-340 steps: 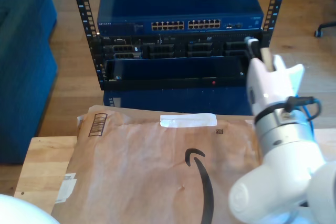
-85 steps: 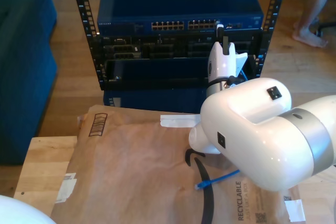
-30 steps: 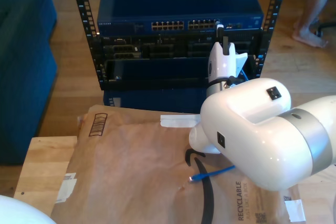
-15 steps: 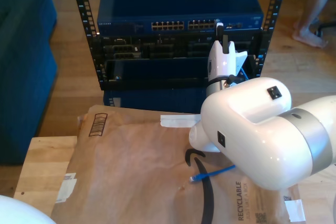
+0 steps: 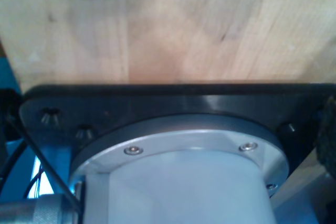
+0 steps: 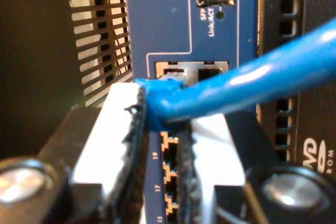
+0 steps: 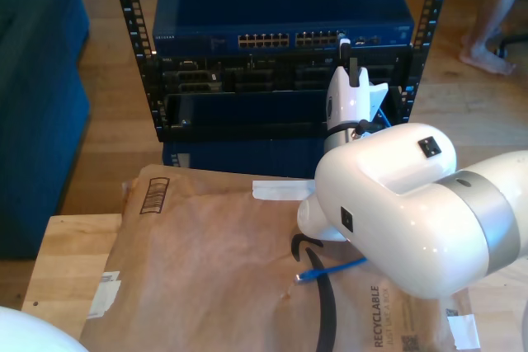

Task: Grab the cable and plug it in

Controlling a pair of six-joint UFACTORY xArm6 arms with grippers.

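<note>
The cable (image 6: 252, 74) is thin and bright blue. My second gripper (image 6: 160, 109) is shut on its blue-booted plug (image 6: 160, 92), just behind the tip. The tip sits at the mouth of a port in the blue network switch (image 6: 184, 24); I cannot tell whether it is seated. In the exterior view my second gripper (image 7: 346, 42) is up against the right-hand ports of the switch (image 7: 280, 6). The cable's other plug (image 7: 306, 275) lies loose on the brown envelope, beside the big white arm.
A brown paper envelope (image 7: 206, 261) covers most of the wooden table (image 7: 66, 261). The switch sits in a black rack (image 7: 136, 47) above other black units. A blue sofa (image 7: 33, 105) is at the exterior view's left. A person's leg (image 7: 495, 14) stands at its upper right. An arm's base plate (image 5: 173, 106) rests on wood.
The loose plug on the envelope has slid a little toward the exterior view's left and up. My second gripper stays at the switch's ports with the cable's other plug.
</note>
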